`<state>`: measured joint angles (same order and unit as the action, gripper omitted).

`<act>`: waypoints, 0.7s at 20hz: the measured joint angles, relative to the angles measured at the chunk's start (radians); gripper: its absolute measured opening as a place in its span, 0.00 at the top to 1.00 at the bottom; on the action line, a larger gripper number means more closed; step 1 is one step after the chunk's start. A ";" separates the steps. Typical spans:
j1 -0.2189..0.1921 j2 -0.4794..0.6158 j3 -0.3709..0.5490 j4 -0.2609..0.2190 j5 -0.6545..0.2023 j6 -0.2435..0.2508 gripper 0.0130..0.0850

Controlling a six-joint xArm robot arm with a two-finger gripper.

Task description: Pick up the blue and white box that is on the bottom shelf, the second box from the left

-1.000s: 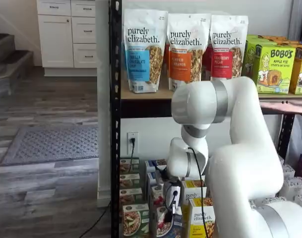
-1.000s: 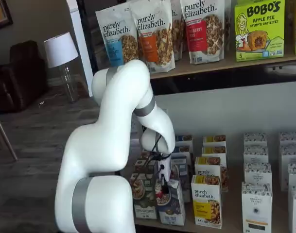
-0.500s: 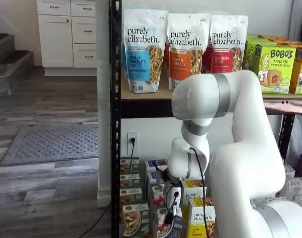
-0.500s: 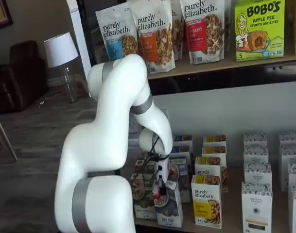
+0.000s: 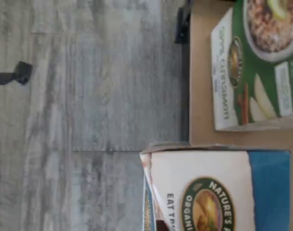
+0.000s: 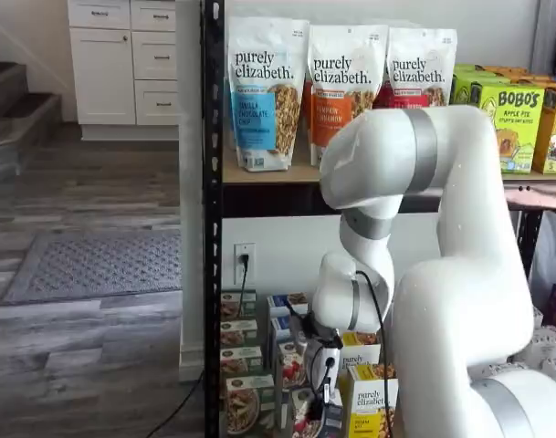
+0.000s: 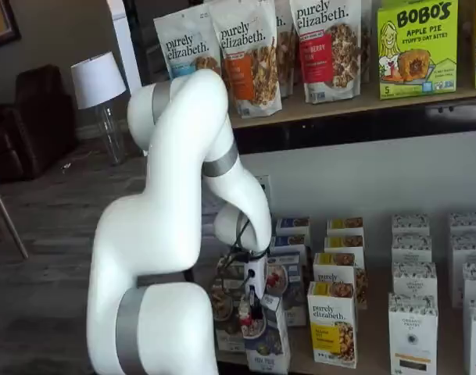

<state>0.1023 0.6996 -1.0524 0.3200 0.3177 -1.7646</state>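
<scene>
The blue and white box (image 7: 267, 348) leans forward at the front of the bottom shelf (image 7: 363, 364), out of line with its row. It also shows in a shelf view (image 6: 307, 422) and, close up with its white band and round logo, in the wrist view (image 5: 218, 192). My gripper (image 7: 252, 306) hangs from the white arm with its black fingers closed on the box's top. It shows as well in a shelf view (image 6: 319, 401). A black fingertip just shows at the bottom edge of the wrist view.
A green-fronted box (image 5: 261, 62) stands beside the held box, also seen in a shelf view (image 6: 241, 406). A yellow-and-white "purely elizabeth" box (image 7: 332, 324) stands on its other side. More boxes stand in rows behind. A black post (image 6: 212, 274) edges the rack. Bags (image 6: 264, 91) fill the upper board.
The arm has drawn back from the rack and its elbow has risen. The blue and white box has come forward with the gripper and now leans out past its neighbours.
</scene>
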 joint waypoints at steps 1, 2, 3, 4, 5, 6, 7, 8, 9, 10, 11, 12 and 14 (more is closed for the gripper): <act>0.002 -0.017 0.022 0.004 -0.002 -0.002 0.61; 0.004 -0.034 0.043 0.008 -0.004 -0.004 0.61; 0.007 -0.052 0.065 0.008 -0.007 -0.002 0.61; 0.009 -0.070 0.087 0.007 -0.012 0.001 0.61; 0.011 -0.087 0.108 0.009 -0.014 0.000 0.61; 0.013 -0.105 0.129 0.011 -0.017 0.000 0.61; 0.016 -0.123 0.150 0.013 -0.021 0.000 0.61; 0.018 -0.141 0.171 0.013 -0.024 0.003 0.61; 0.019 -0.159 0.189 0.009 -0.023 0.008 0.61; 0.021 -0.177 0.206 0.008 -0.021 0.011 0.61; 0.023 -0.195 0.221 0.010 -0.015 0.011 0.61; 0.025 -0.221 0.242 0.013 -0.006 0.011 0.61; 0.029 -0.272 0.278 -0.004 0.009 0.032 0.61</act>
<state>0.1315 0.4278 -0.7744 0.3163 0.3268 -1.7322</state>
